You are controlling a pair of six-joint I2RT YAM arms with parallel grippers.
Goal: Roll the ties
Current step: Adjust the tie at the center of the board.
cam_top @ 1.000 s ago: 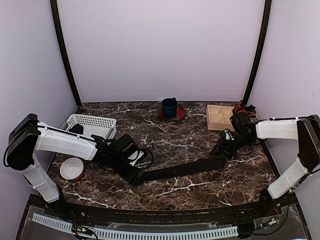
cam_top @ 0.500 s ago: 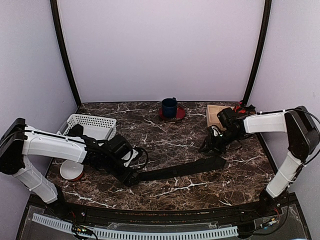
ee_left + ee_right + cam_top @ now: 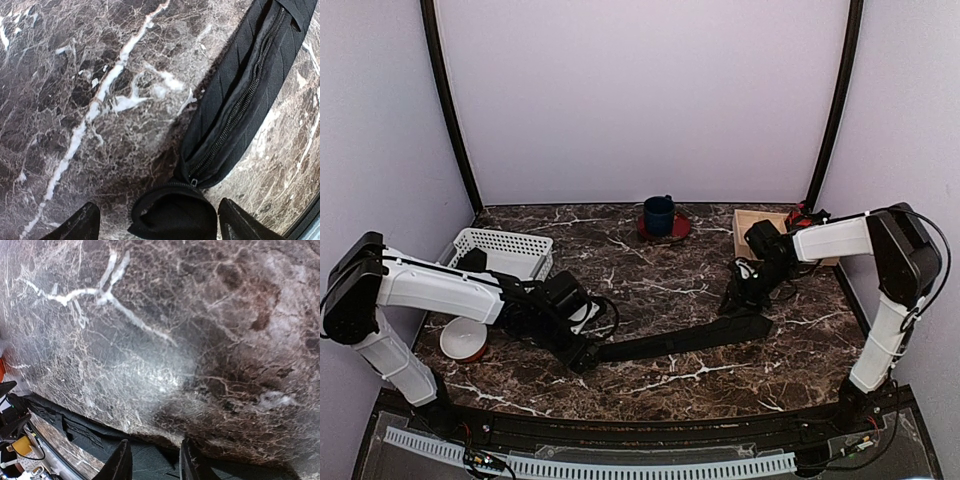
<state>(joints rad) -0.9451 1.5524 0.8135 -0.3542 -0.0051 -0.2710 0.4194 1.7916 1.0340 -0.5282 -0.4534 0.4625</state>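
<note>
One black tie [image 3: 680, 338] lies flat across the marble table [image 3: 650, 275], narrow end at the left, wide end at the right. My left gripper [image 3: 582, 352] is open at the narrow end. In the left wrist view the tie's end [image 3: 172, 215] is folded over into a small curl between the wide-apart fingers [image 3: 80, 225], and the strip [image 3: 245, 95] runs away to the upper right. My right gripper [image 3: 735, 303] hovers just behind the wide end. In the right wrist view its fingers [image 3: 120, 462] stand apart over the tie's edge [image 3: 150, 460], holding nothing.
A white basket [image 3: 505, 250] stands at the back left and a white and red bowl [image 3: 465, 338] in front of it. A blue mug [image 3: 659, 213] on a red saucer is at the back centre. A wooden compartment box [image 3: 758, 232] is at the back right.
My right gripper has moved a little left along the wide end of the tie. My left gripper and the tie's narrow end have shifted a little to the left.
</note>
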